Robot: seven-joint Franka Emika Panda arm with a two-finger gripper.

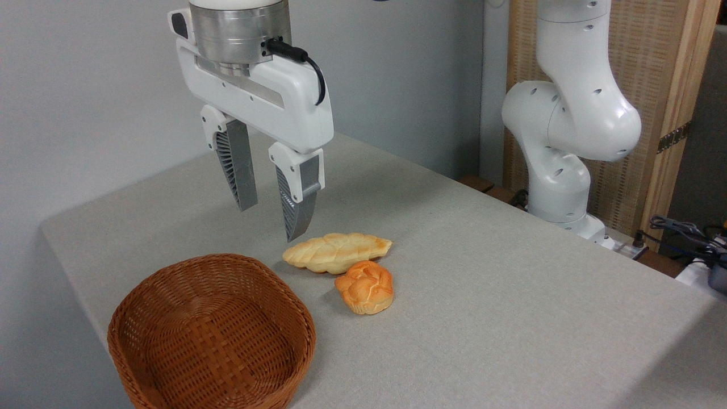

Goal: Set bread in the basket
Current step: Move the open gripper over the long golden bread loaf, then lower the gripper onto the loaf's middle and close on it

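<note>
The bread [336, 252], a long pale golden braided loaf, lies flat on the grey table near its middle. The basket [211, 332], round and reddish-brown wicker, sits empty at the table's front left corner. My gripper [271, 220] hangs open above the table, just left of and above the loaf's left tip, with nothing between its ribbed grey fingers [297, 207]. It touches neither the loaf nor the basket.
A small round orange-brown bun [365, 287] lies right in front of the loaf, touching it. The robot's white base [559, 147] stands at the table's far right edge. Cables and dark gear [690, 241] lie beyond it. Grey tabletop [511, 318] stretches to the right.
</note>
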